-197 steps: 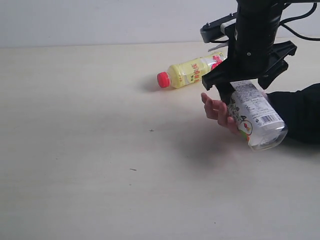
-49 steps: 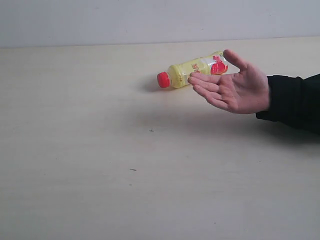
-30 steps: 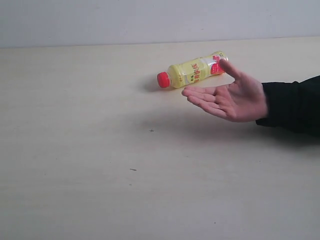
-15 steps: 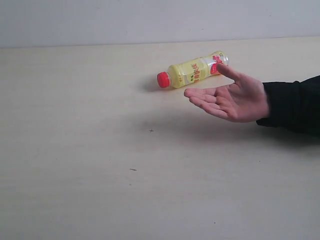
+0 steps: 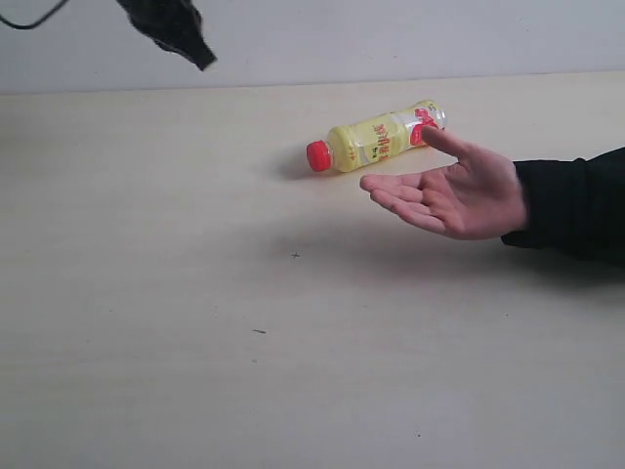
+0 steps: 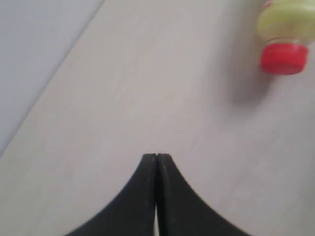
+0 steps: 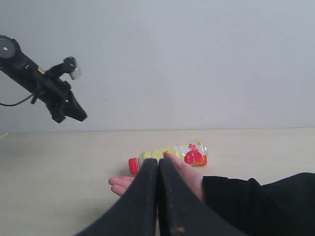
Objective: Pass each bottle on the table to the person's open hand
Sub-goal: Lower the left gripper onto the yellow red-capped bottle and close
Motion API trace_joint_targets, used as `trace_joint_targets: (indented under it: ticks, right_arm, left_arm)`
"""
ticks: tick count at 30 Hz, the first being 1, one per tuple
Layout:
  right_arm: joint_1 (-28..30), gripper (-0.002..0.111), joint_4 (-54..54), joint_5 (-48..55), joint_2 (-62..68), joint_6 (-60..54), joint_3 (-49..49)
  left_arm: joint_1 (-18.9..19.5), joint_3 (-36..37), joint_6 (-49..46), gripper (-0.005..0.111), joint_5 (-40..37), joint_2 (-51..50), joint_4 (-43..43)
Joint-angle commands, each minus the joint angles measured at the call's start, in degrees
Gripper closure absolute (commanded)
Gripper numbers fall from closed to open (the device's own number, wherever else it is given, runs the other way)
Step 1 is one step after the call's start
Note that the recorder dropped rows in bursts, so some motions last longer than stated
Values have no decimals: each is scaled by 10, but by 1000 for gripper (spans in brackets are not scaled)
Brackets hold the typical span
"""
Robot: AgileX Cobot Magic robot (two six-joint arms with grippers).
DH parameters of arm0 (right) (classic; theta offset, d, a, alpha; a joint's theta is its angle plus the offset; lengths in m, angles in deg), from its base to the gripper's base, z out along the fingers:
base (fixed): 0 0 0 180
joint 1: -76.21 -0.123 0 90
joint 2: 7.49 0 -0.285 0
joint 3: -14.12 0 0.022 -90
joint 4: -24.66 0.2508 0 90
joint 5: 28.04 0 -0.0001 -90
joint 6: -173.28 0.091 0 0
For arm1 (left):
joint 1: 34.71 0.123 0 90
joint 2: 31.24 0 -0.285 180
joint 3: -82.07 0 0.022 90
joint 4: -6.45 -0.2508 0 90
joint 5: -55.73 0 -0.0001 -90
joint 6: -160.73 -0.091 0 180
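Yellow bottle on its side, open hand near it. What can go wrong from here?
1. The yellow bottle lies on its side, so it may roll if a finger nudges it.
2. The hand looks close to the bottle's base; a grasp there might hit the thumb.
3. The left gripper is shut; unless it opens first, it would just push the bottle.

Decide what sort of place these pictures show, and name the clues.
Probably a robot test bench: a pale table against a plain wall, the robot's shut left pincer hanging above it, and an open hand waiting beside a yellow bottle lying on its side.
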Motion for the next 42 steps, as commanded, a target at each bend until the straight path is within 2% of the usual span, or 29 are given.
trace_joint_targets:
  ticks: [1, 5, 10, 12, 18, 20, 25, 28, 37, 42]
  right_arm:
    - [2, 108, -3, -1, -2, 0, -3]
    - [2, 108, -3, -1, -2, 0, -3]
    - [2, 108, -3, -1, -2, 0, -3]
    - [2, 108, -3, -1, -2, 0, -3]
    - [2, 108, -3, -1, -2, 0, -3]
    - [2, 108, -3, -1, -2, 0, -3]
    - [2, 108, -3, -1, -2, 0, -3]
    - [2, 108, -3, -1, -2, 0, -3]
    - [2, 108, -3, -1, -2, 0, -3]
    - [2, 108, -3, -1, -2, 0, -3]
  left_arm:
    - [-52, -78, -48, 107, -14, -61, 21]
    - [-91, -116, -68, 107, -12, -94, 21]
    - [-126, -124, -73, 107, 18, -108, 15]
    - [-134, -124, -74, 107, 25, -112, 11]
    - [-144, -124, 0, 105, 94, -125, 12]
    - [-145, -124, 0, 99, 91, -125, 16]
    - [-150, -124, -6, 71, 62, -125, 24]
    - [-157, -124, -6, 60, 53, -125, 24]
    - [-165, -124, 15, 44, 31, -125, 23]
    - [-165, -124, 14, 43, 19, -125, 18]
